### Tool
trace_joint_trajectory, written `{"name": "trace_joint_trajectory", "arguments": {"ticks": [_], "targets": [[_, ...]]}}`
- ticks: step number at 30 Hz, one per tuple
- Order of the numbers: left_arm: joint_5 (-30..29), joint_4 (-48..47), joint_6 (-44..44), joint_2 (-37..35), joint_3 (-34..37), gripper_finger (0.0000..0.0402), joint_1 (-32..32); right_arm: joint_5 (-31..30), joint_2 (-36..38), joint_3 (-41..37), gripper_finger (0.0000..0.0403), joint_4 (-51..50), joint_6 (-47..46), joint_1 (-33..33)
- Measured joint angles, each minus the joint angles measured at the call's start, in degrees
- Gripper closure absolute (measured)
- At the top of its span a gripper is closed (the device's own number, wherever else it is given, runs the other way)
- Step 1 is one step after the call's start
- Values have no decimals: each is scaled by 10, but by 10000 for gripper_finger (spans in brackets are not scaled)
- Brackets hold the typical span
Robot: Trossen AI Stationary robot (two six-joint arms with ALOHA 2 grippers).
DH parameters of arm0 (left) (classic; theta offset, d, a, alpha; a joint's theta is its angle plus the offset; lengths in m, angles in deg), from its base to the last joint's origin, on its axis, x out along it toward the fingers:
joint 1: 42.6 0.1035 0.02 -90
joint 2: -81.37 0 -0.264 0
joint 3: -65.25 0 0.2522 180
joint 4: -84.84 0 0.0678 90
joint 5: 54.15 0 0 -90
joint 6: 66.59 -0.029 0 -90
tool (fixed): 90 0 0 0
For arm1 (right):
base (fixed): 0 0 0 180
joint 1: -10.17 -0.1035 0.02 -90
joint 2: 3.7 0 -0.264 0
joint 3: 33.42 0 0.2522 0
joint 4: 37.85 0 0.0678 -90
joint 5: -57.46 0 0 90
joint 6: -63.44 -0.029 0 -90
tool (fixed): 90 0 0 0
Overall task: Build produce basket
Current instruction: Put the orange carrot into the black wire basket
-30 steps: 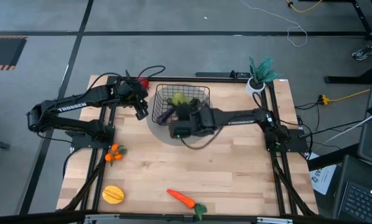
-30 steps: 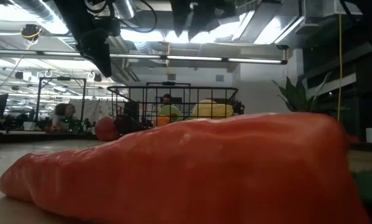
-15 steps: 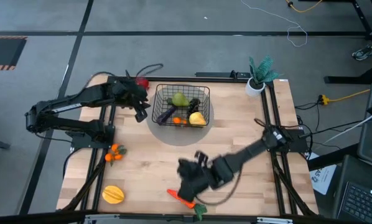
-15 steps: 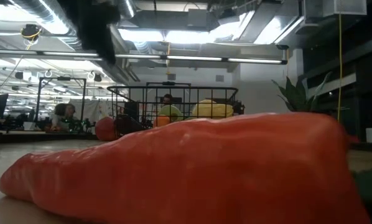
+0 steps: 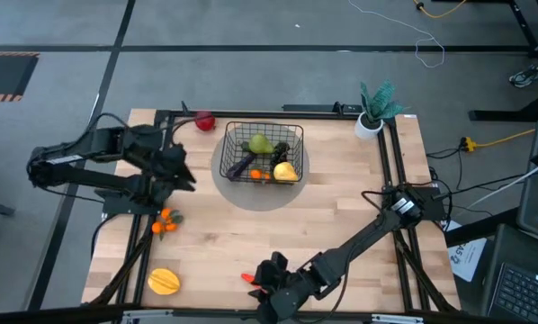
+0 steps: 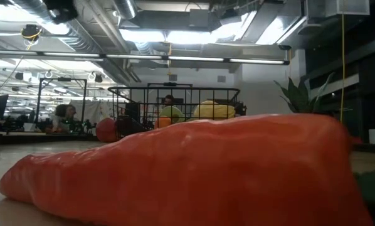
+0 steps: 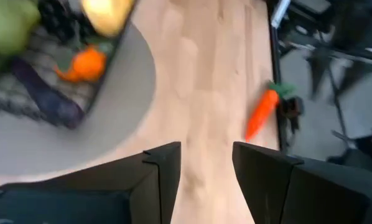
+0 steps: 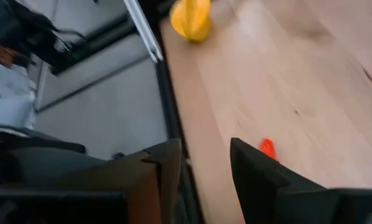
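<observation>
Black wire basket [image 5: 263, 151] upper centre of desk [image 5: 341, 234], holding pear, eggplant, orange. Carrot [image 5: 251, 279] bottom centre under right hand [image 5: 271, 286], fingers apart, empty. Left hand [image 5: 181, 173] centre-left, apart.

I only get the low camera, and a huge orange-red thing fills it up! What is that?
Observer: It is the carrot, lying at the front edge of the table, close to your camera.
Operator: Is a robot arm near it?
Observer: Yes. From above, the right gripper is over the carrot, open and holding nothing.
Operator: What else needs picking up?
Observer: On the table's left side, outside the basket, lie the small oranges and the yellow-orange fruit. The left gripper is above that side, open and empty.
</observation>
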Motion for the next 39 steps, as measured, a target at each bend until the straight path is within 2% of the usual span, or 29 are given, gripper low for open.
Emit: {"name": "trace_joint_trajectory", "arguments": {"ticks": [4, 9, 13, 17, 26, 29, 39], "targets": [[6, -14, 53, -35, 0, 269, -55, 7, 0, -32, 275, -7, -1, 0], [41, 0, 85, -65, 0, 269, -129, 36, -1, -55, 275, -10, -3, -2], [-2, 12, 90, -78, 8, 269, -178, 38, -1, -59, 275, -26, -3, -9], [-36, 76, 102, -84, 55, 269, -216, 38, -1, -59, 275, -69, -23, -19], [-36, 223, 103, -82, 156, 269, -264, 78, -1, -59, 275, -138, -125, -52], [-37, 249, 103, -82, 173, 269, -273, 93, -3, -59, 275, -144, -146, -64], [-38, 316, 82, -82, 245, 269, -293, 83, -28, -59, 275, -150, -170, -66]]}}
